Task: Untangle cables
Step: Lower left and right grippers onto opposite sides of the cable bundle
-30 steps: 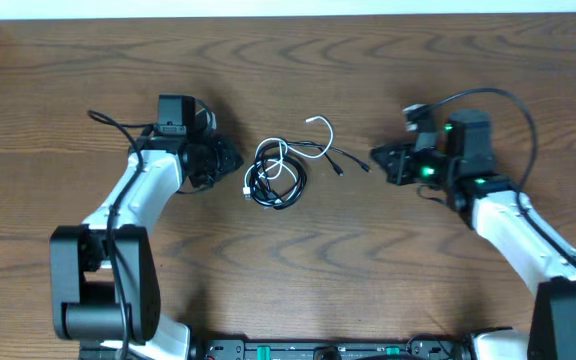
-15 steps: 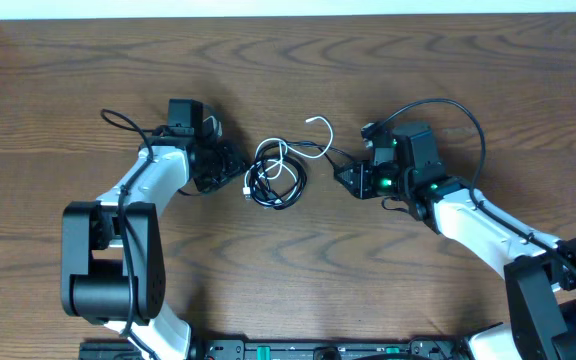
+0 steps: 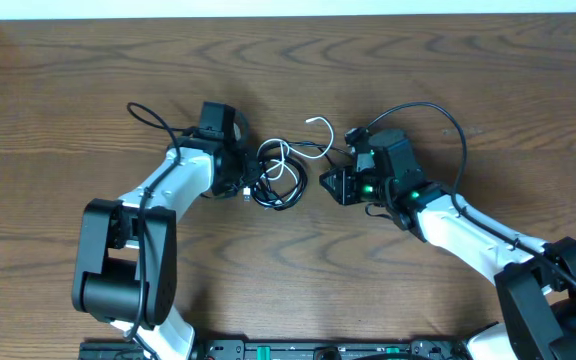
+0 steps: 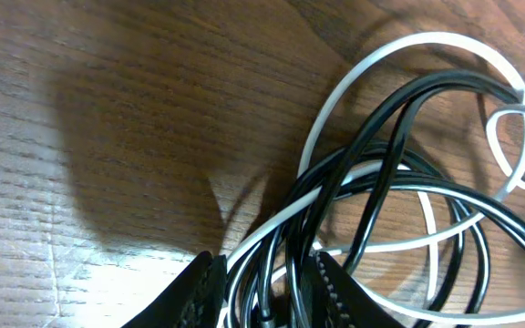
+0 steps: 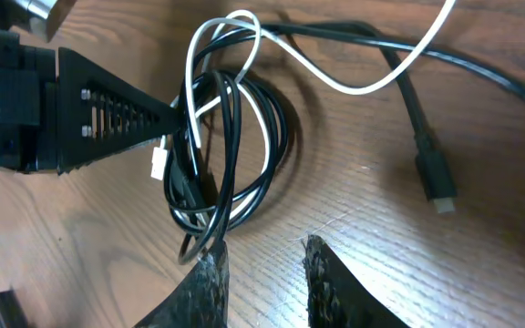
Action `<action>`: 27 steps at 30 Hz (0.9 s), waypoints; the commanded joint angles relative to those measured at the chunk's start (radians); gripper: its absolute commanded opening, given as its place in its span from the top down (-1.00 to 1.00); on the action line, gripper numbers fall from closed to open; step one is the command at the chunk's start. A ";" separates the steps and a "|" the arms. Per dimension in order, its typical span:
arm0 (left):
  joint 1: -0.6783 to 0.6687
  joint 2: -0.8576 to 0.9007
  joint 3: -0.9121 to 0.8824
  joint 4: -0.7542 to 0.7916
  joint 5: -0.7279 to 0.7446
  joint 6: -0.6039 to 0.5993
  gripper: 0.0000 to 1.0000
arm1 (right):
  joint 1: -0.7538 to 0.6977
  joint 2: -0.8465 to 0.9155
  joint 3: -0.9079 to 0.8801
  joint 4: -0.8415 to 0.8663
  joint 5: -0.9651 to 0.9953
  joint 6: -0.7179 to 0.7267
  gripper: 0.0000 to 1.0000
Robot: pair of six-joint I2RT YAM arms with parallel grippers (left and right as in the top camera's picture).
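Though its two fingertips stand only a little apart, the left gripper (image 4: 267, 293) has several strands of the cables (image 3: 280, 178) running between them, both black and white. Whether it is squeezing those strands or only straddling them cannot be told. It meets the tangle at the tangle's left edge, low against the wooden table (image 3: 418, 60).

Facing it from the right, the right gripper (image 5: 267, 273) has its fingertips slightly spread, with bare wood showing between them, and it holds nothing. It sits just beside the right edge of the tangle, and one fingertip is close to the outermost black loop.

The cables lie between the two grippers, near the middle of the table, wound together into a small round coil. The black cables (image 5: 272, 137) make up most of the coil. The white cable (image 3: 320, 124) threads through it and runs out toward the far side of the table, ending in a hooked curl. A small white plug (image 5: 159, 164) lies at the coil's left side, close to the left gripper. One black tail leaves the coil to the right and ends in a black plug (image 5: 440, 196), lying flat on the wood beside the right gripper.
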 commanded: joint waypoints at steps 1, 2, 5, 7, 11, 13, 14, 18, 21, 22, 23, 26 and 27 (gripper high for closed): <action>-0.029 0.009 0.009 -0.005 -0.054 -0.021 0.44 | 0.027 0.016 0.013 -0.005 0.062 0.029 0.51; -0.034 0.010 0.009 -0.006 -0.054 -0.021 0.49 | 0.030 0.020 0.013 -0.005 0.068 0.029 0.51; -0.043 0.010 0.009 -0.005 -0.055 -0.021 0.54 | 0.039 0.044 0.013 -0.005 0.071 0.066 0.44; -0.043 0.010 0.009 -0.006 -0.054 -0.021 0.54 | 0.045 0.068 0.013 -0.005 0.071 0.113 0.36; -0.043 0.013 0.008 -0.010 -0.054 -0.021 0.53 | 0.059 0.126 0.013 -0.003 0.070 0.196 0.38; -0.043 0.013 0.006 -0.013 -0.054 -0.021 0.54 | 0.065 0.154 0.013 0.006 0.055 0.205 0.39; -0.043 0.013 0.003 -0.013 -0.053 -0.021 0.54 | 0.066 0.167 0.013 0.017 0.041 0.205 0.39; -0.043 0.014 -0.001 -0.018 -0.053 -0.021 0.55 | 0.066 0.182 0.013 0.074 -0.011 0.205 0.31; -0.043 0.014 -0.001 -0.016 -0.054 -0.021 0.55 | 0.066 0.182 0.013 0.133 -0.069 0.204 0.13; -0.043 0.014 -0.001 -0.013 -0.054 -0.021 0.55 | 0.066 0.182 0.013 0.156 -0.091 0.204 0.05; -0.043 0.014 -0.001 -0.010 -0.054 -0.021 0.54 | 0.066 0.182 0.013 0.170 -0.100 0.204 0.00; -0.043 0.014 -0.001 -0.005 -0.054 -0.024 0.53 | 0.066 0.182 0.013 0.191 -0.105 0.204 -0.07; -0.043 0.014 -0.001 -0.005 -0.054 -0.029 0.52 | 0.066 0.182 0.013 0.190 -0.107 0.204 -0.10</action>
